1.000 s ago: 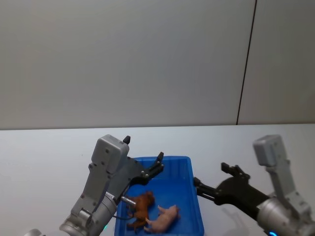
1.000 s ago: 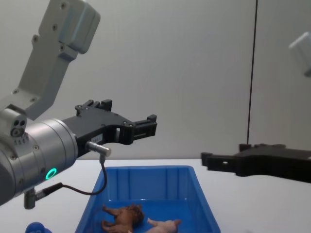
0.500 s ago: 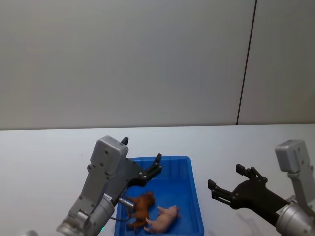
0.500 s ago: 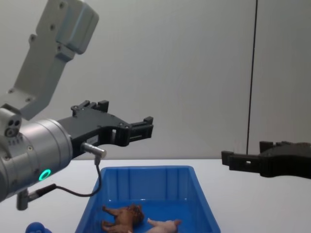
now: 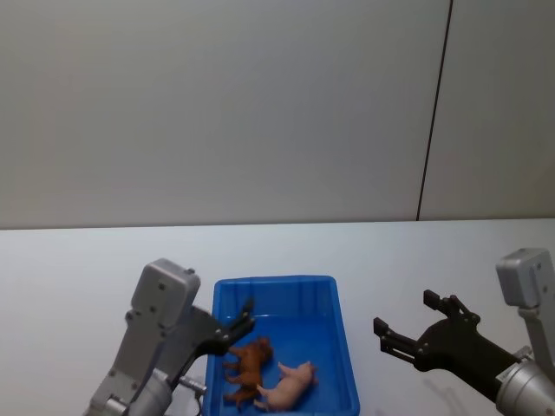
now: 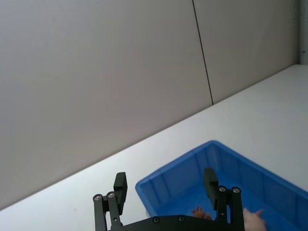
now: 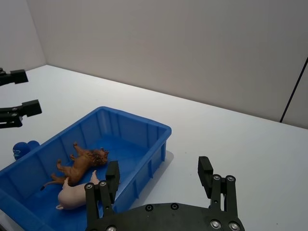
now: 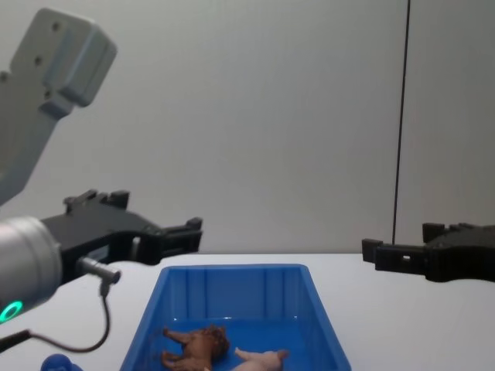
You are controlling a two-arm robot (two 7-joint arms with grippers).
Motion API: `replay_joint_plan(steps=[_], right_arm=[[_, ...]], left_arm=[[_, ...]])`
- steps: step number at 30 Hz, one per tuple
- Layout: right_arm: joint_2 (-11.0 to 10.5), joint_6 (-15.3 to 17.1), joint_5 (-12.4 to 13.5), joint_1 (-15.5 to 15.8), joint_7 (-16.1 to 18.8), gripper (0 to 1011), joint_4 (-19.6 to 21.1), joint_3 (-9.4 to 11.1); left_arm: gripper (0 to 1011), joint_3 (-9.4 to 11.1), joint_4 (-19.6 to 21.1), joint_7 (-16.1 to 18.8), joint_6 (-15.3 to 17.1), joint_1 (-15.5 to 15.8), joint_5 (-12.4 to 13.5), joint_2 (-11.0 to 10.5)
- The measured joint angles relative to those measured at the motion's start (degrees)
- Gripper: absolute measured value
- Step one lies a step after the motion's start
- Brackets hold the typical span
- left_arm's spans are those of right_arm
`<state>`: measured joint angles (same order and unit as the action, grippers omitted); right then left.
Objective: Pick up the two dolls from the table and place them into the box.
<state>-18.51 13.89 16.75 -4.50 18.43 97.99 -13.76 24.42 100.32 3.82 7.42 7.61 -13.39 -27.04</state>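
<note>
Now lion (image 5: 248, 367) and pig (image 5: 290, 386) lie in the box (image 5: 274, 282); left pincer (image 6: 165, 182), right pincer (image 7: 158, 168) gape.

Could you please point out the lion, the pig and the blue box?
lion (image 7: 85, 162): right wrist view, on its body.
pig (image 7: 72, 196): right wrist view, on its flank.
blue box (image 7: 137, 119): right wrist view, on its rim.

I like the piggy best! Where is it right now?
In the head view, the pig lies inside the box, at the end nearest the robot, just to the right of the lion.
</note>
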Motion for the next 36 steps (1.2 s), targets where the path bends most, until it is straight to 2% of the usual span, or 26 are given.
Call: replay_joint_plan(steps=[8, 14, 36], right_arm=[[-0.26, -0.12, 0.13, 0.22, 0.04, 1001, 0.23, 0.13], [-0.35, -0.15, 0.17, 0.30, 0.05, 1001, 0.32, 0.18], [-0.48, -0.23, 0.25, 0.42, 0.05, 1001, 0.44, 0.25]], left_arm=[[1001, -0.71, 2.07, 2.97, 3.09, -3.43, -3.19, -2.28], [1001, -1.34, 1.99, 4.16, 4.12, -5.17, -5.17, -3.45], [1001, -4.21, -1.04, 6.55, 3.33, -8.95, -10.00, -6.83]])
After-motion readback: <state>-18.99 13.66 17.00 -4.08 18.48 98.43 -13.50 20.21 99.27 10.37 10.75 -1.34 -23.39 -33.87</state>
